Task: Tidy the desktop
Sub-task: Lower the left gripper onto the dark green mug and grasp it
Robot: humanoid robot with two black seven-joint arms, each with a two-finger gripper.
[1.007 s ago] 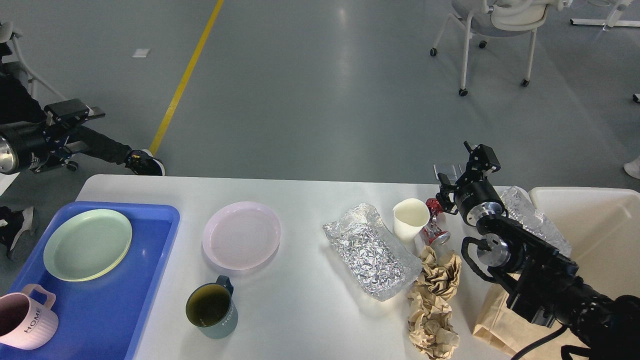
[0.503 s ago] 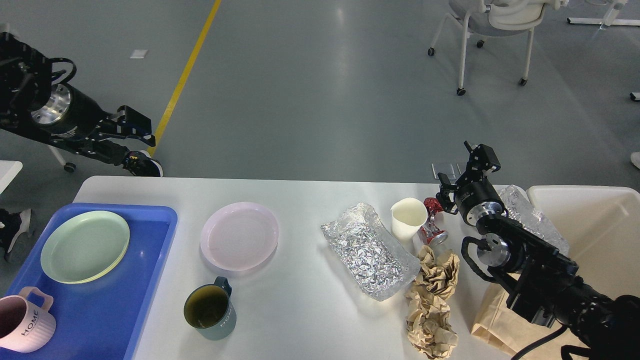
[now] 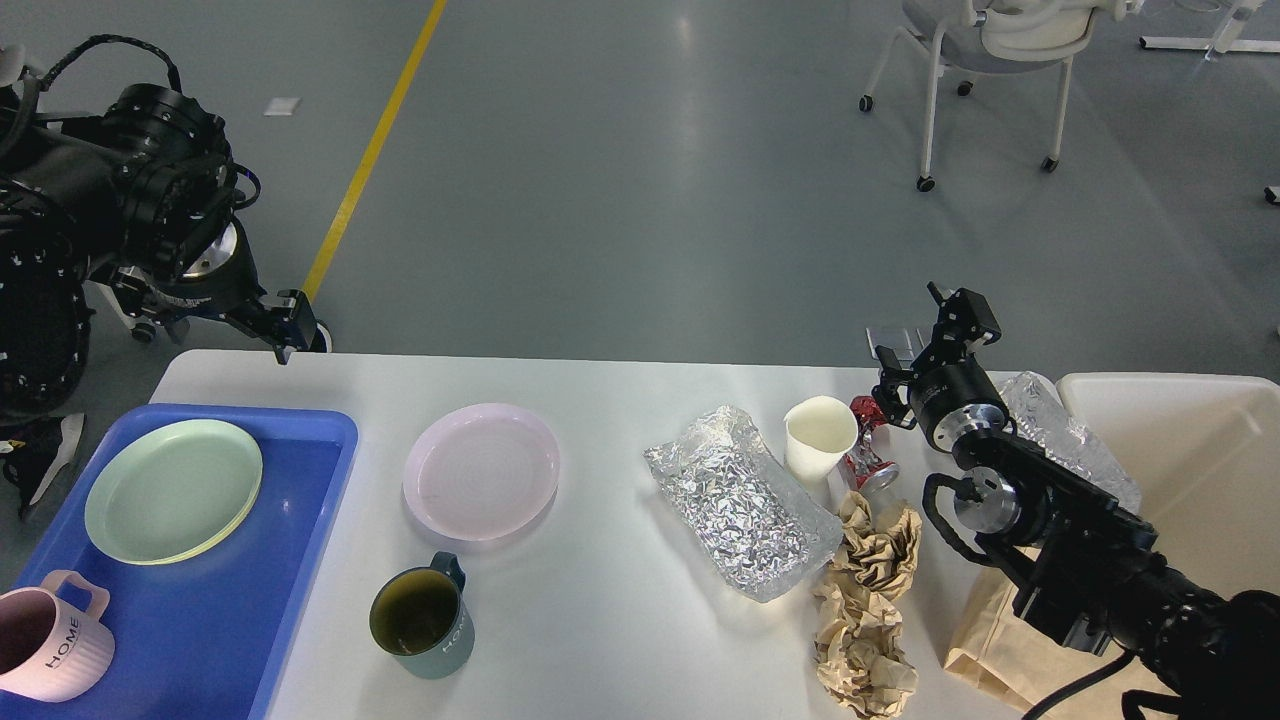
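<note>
The white desktop (image 3: pixel 620 620) carries a pink plate (image 3: pixel 480 470), a dark green mug (image 3: pixel 420 620), a silver foil bag (image 3: pixel 740 500), a white cup (image 3: pixel 822 435), a crushed red can (image 3: pixel 868 450) and crumpled brown paper (image 3: pixel 870 600). My right gripper (image 3: pixel 925 340) hangs open and empty just behind the can and cup. Over the desktop's far left corner is my left gripper (image 3: pixel 285 325), small and dark, so its fingers cannot be told apart.
A blue tray (image 3: pixel 250 600) at the left holds a green plate (image 3: pixel 172 490) and a pink mug (image 3: pixel 40 640). At the right stand a cream bin (image 3: pixel 1200 470), a clear plastic wrapper (image 3: pixel 1070 440) and a brown paper bag (image 3: pixel 985 640) under my right arm.
My left arm has swung in from the left edge, and its gripper has moved right and down to the desktop's far left corner. The right arm has stayed put.
</note>
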